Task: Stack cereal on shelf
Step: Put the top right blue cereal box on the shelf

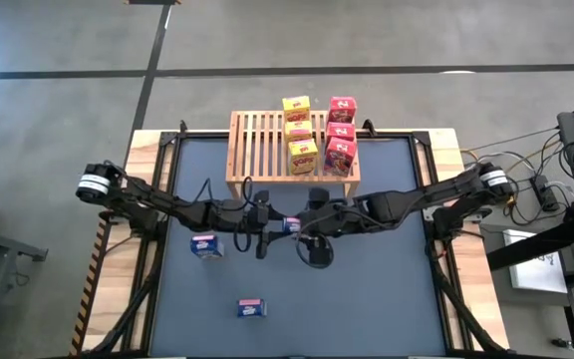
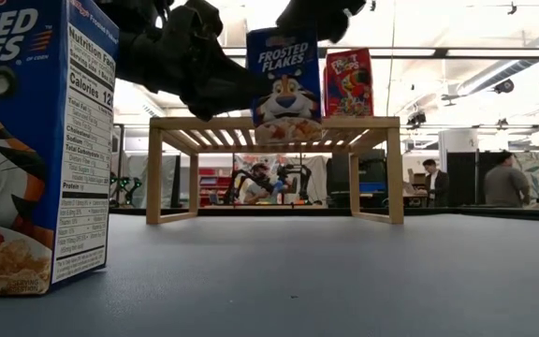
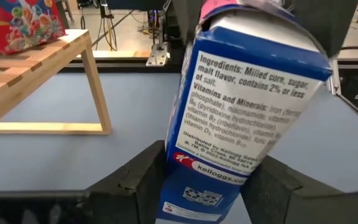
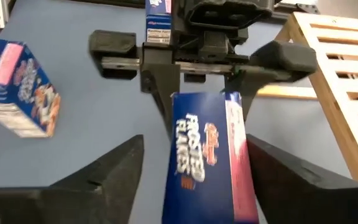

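A blue cereal box (image 1: 290, 225) hangs in the air between my two grippers, in front of the wooden shelf (image 1: 262, 145). In the low view the box (image 2: 284, 80) stands upright, clear of the table. My left gripper (image 1: 272, 226) is shut on it from the left. My right gripper (image 4: 194, 149) is open, and its fingers stand on either side of the box's other end (image 4: 207, 162). I cannot tell whether they touch it. Three yellow boxes (image 1: 299, 130) and three red boxes (image 1: 340, 130) stand on the right part of the shelf's slatted top. My left gripper pinches the blue box's bottom end (image 3: 185, 180) between its two fingers, on two opposite faces. The fingers come from the table's left. The box is lifted clear of the table, and its printed side panel (image 3: 247, 93) reaches away beyond the fingertips.
Two more blue boxes are on the table, one at the left (image 1: 205, 245) and one near the front edge (image 1: 251, 308), which fills the low view's left (image 2: 36, 140). The left half of the shelf's top is bare. People (image 2: 505, 178) stand in the room behind.
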